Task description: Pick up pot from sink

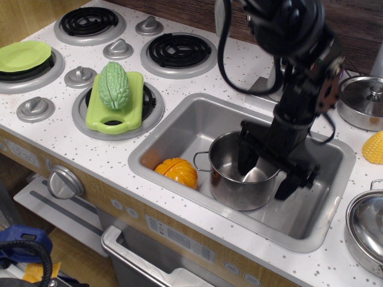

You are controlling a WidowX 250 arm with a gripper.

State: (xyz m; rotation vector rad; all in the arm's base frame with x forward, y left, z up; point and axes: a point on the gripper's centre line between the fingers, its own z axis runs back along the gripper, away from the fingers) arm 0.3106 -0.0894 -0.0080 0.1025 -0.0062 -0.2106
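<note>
The small shiny steel pot (pixel 230 179) stands upright and lidless in the sink (pixel 179 128), right of the middle, with a wire loop handle on its left side. My black gripper (pixel 264 174) is open and straddles the pot's right rim. One finger (pixel 246 156) is inside the pot and the other finger (pixel 288 182) is outside its right wall. The pot's right handle is hidden behind the gripper.
An orange plastic pumpkin (pixel 177 172) lies in the sink left of the pot. A green cutting board with a green gourd (pixel 114 86) sits on a burner at left. Lidded steel pots (pixel 364 101) stand at right, with a yellow corn cob (pixel 373 147).
</note>
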